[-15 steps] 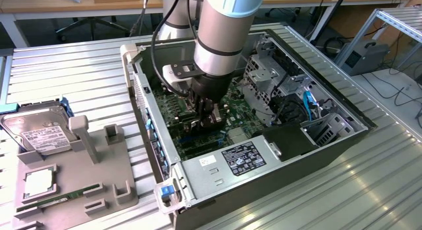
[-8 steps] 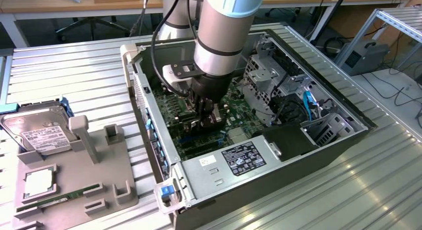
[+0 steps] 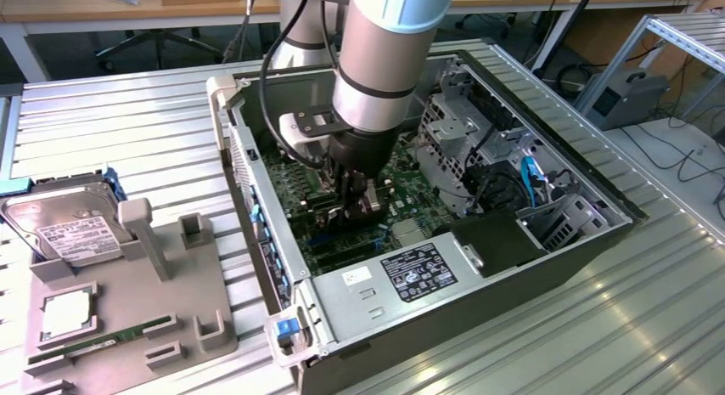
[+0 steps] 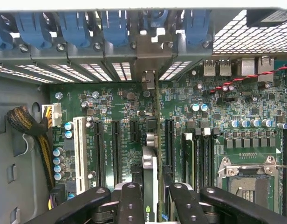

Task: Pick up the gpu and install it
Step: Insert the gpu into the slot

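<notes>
Inside the open computer case, at twelve o'clock from the motherboard's centre, the fingers are letting go of the gpu, edge-on, upright over the slots, bracket toward the case's rear wall.

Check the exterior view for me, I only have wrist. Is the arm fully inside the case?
Observer: No. The arm comes down from above into the open case, with the gripper low over the motherboard.
Operator: I see the gpu edge-on between the opening fingers. Anything on the fixture outside?
Observer: The grey fixture, on the exterior view's left, holds the hard drive.
Operator: Anything else on it?
Observer: A memory stick lies in a slot near its front edge.
</notes>
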Robot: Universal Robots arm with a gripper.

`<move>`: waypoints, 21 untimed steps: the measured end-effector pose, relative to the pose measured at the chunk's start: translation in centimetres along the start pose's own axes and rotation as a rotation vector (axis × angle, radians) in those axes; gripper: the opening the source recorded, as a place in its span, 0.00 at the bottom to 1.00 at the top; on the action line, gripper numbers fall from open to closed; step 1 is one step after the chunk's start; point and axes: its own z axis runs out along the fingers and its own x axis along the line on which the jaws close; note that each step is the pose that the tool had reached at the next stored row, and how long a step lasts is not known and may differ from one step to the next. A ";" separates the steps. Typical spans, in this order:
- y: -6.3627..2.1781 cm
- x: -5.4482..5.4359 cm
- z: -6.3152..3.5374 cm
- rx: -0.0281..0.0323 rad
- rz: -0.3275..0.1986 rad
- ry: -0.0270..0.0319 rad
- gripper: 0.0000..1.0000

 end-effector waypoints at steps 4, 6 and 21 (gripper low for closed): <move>0.01 0.0 -0.02 -0.0003 0.000 0.0005 0.26; 0.00 0.0 -0.02 -0.0002 0.000 0.0005 0.26; 0.00 0.0 -0.02 -0.0003 0.000 0.0005 0.76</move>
